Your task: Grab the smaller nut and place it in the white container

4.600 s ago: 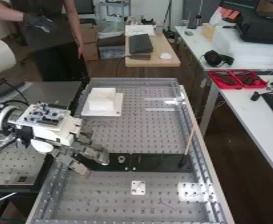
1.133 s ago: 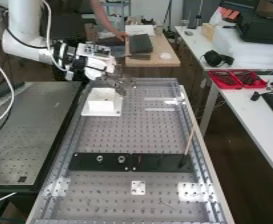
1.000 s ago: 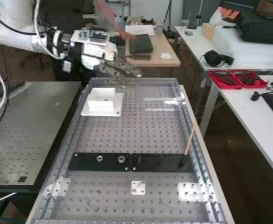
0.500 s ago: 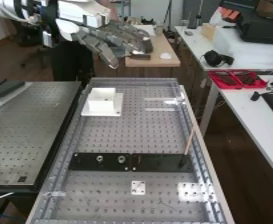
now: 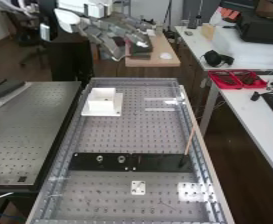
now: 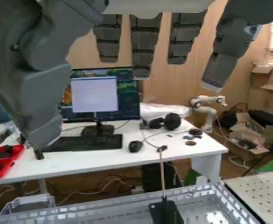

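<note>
Past the bench's far left corner in the high view, one hand hangs with its fingers straight and spread, the thumb set apart. Just inside that corner stands one white container, plain, boxy and square-sided, on one white plate. Nearer, one black bar runs from near the left edge towards the right, bearing two round metal parts: the larger nut and, right of it, the bearing. One thin rod leans up near the right edge.
</note>
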